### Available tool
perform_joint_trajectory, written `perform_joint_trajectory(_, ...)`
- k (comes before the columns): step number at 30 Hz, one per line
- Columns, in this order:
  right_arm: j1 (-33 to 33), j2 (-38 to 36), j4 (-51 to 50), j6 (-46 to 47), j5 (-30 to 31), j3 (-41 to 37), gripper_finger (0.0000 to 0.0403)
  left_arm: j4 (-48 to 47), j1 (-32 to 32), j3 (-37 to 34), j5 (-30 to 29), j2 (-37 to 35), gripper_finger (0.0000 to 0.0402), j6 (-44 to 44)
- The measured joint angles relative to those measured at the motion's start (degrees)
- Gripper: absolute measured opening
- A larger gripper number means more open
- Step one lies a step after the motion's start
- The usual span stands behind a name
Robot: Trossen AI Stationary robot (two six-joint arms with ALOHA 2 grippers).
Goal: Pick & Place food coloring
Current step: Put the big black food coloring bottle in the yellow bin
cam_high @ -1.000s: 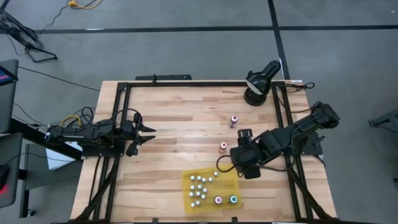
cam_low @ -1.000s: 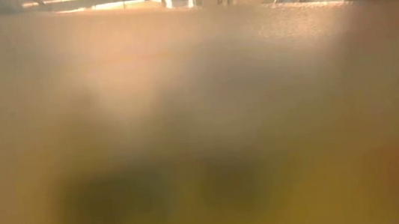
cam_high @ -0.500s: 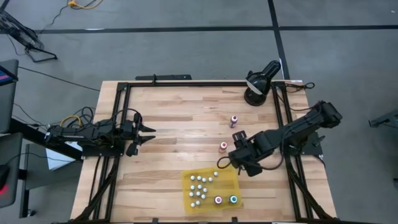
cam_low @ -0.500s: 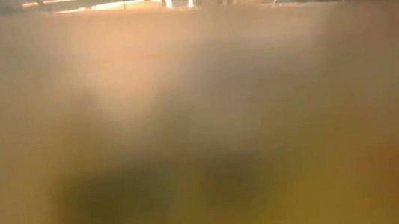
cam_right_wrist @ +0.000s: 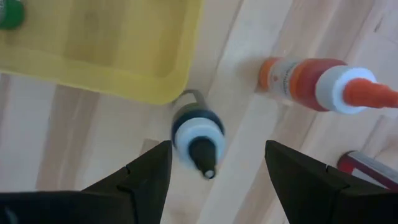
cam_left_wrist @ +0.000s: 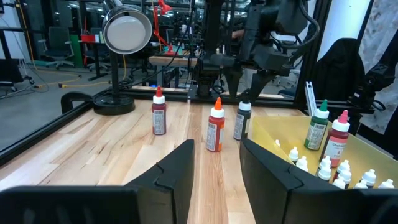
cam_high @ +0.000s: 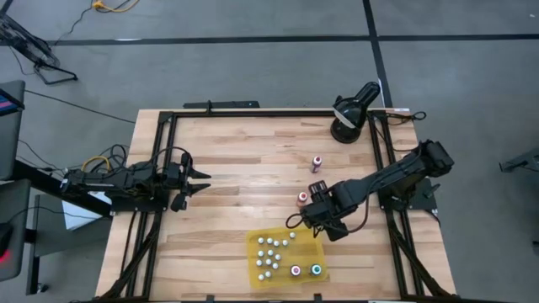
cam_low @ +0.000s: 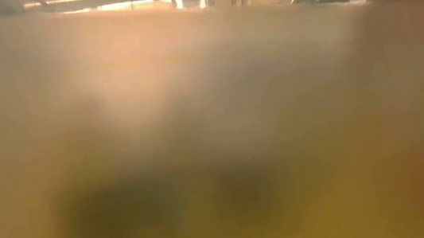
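Three food coloring bottles stand upright on the wood: a dark red one point(cam_left_wrist: 159, 112), an orange one point(cam_left_wrist: 216, 126) and a black one point(cam_left_wrist: 241, 120). More small bottles stand in the yellow tray point(cam_high: 312, 249), most with white caps, one red-capped point(cam_high: 296, 270), one teal-capped point(cam_high: 317, 269). My right gripper point(cam_right_wrist: 217, 149) points down, open, right above the black bottle point(cam_right_wrist: 198, 140), one finger on either side and clear of it. It also shows in the high view point(cam_high: 296, 220). My left gripper point(cam_high: 202, 178) waits open at the table's left side.
A black desk lamp point(cam_high: 349, 114) stands at the far right corner. Black frame rails point(cam_high: 160, 168) run round the table top. The tray's corner point(cam_right_wrist: 168, 87) lies close beside the black bottle. The orange bottle point(cam_right_wrist: 311, 81) stands just past the right finger.
My right gripper has come almost straight down above the black bottle. Its wrist has rolled on the way. Its fingers have stayed open. No bottle has moved.
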Motion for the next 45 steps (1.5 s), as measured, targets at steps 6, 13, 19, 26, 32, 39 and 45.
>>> perform_joint_trajectory(6, 0.17, -0.07, 5.31, 0.18, -2.23, -4.47, 0.0249, -0.01, -0.01, 0.00, 0.00, -0.02, 0.0121, 0.00)
perform_joint_trajectory(13, 0.17, -0.14, 8.59, 0.20, -2.17, -6.78, 0.0246, -0.01, 0.01, 0.00, 0.00, -0.02, 0.0121, 0.00)
perform_joint_trajectory(19, 0.17, -0.14, 9.02, 0.20, -2.05, -6.99, 0.0191, -0.01, -0.01, 0.00, 0.00, 0.00, 0.0121, 0.01)
perform_joint_trajectory(26, 0.12, -0.25, 8.86, 0.23, -1.86, -6.93, 0.0118, -0.01, 0.01, 0.00, 0.00, 0.00, 0.0121, 0.00)
perform_joint_trajectory(32, 0.00, -0.51, 7.61, 1.39, -1.97, -6.93, 0.0120, -0.01, -0.01, 0.00, 0.00, 0.00, 0.0121, 0.01)
perform_joint_trajectory(39, -0.41, -5.19, 3.40, 4.78, -2.23, -7.04, 0.0119, -0.01, 0.00, 0.00, 0.00, 0.00, 0.0121, 0.00)
perform_joint_trajectory(45, -1.11, -11.68, -1.32, 9.22, -3.23, -6.97, 0.0119, 0.01, 0.01, 0.00, 0.00, -0.02, 0.0121, 0.00)
